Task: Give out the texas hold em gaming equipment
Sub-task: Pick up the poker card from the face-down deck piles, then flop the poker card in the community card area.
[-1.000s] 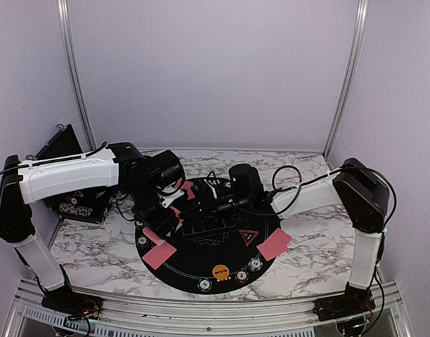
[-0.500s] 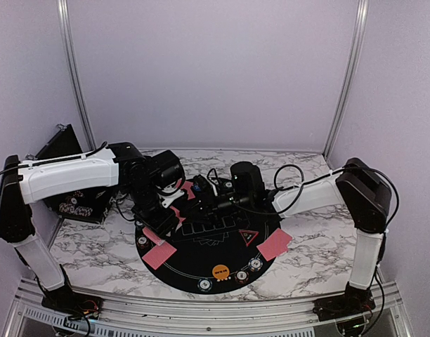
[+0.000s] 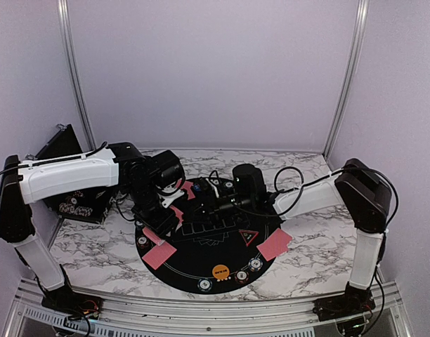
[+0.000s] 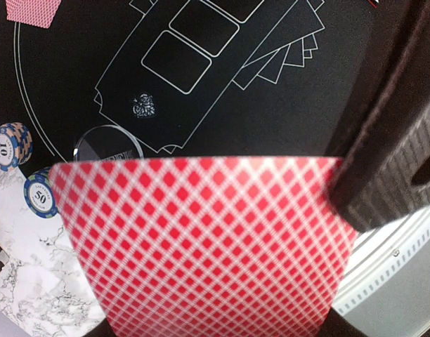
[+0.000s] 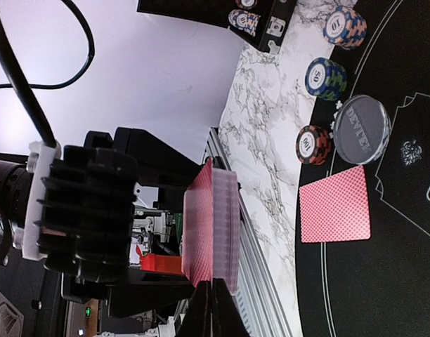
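Playing cards (image 4: 201, 239), a red diamond-backed deck, sit clamped in the left claw (image 3: 164, 205) above the round black mat (image 3: 201, 261). The right claw (image 5: 209, 309) is pinched tight at the deck's edge; whether it grips a card I cannot tell. One card (image 5: 334, 205) lies face down on the mat beside a clear dealer disc (image 5: 362, 130). Three striped chip stacks sit along the mat's rim on the black surface (image 3: 306, 260).

Numbers on the chips, one word on a disc

Left wrist view: the peach-and-blue poker chip (image 4: 5, 145) is marked "10", and the blue chip (image 4: 41, 196) beside it "50". Right wrist view: the grey disc (image 5: 361, 130) reads "DEALER", lying sideways. The number on the red chip (image 5: 313, 144) is "100"; the print on the orange disc (image 3: 220, 271) is too small to read.
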### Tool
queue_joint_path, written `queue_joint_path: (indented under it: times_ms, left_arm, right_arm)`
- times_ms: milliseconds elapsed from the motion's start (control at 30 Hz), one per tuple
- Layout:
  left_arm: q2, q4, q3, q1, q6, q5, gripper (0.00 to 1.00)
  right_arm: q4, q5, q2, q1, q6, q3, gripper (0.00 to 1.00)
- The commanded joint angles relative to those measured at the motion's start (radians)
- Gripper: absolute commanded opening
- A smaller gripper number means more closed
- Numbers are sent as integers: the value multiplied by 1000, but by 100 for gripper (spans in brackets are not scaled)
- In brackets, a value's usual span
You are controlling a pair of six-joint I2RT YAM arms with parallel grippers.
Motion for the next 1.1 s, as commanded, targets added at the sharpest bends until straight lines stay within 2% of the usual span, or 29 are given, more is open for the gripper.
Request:
queue_joint_path:
  times_ms: [0,400,733,933,1067]
  left_arm:
    - [1,-22,-2,-3,0,2,58]
    - [-10,-17,-23,-1,2,-3,58]
    - [-41,2,-79,18,-11,0,58]
    - [-70,16,-113,40,-23,3,58]
    - [-89,21,-143,64,-33,4,58]
  right_arm:
    - [78,-19,-34,-22,41,-13,0]
    - [97,-22,-101,-88,41,-81,0]
    - [42,7,-184,-147,-52,-137,0]
    - [-79,72,-228,-183,-229,-134,0]
    - [-198,213,-258,-193,-436,-132,0]
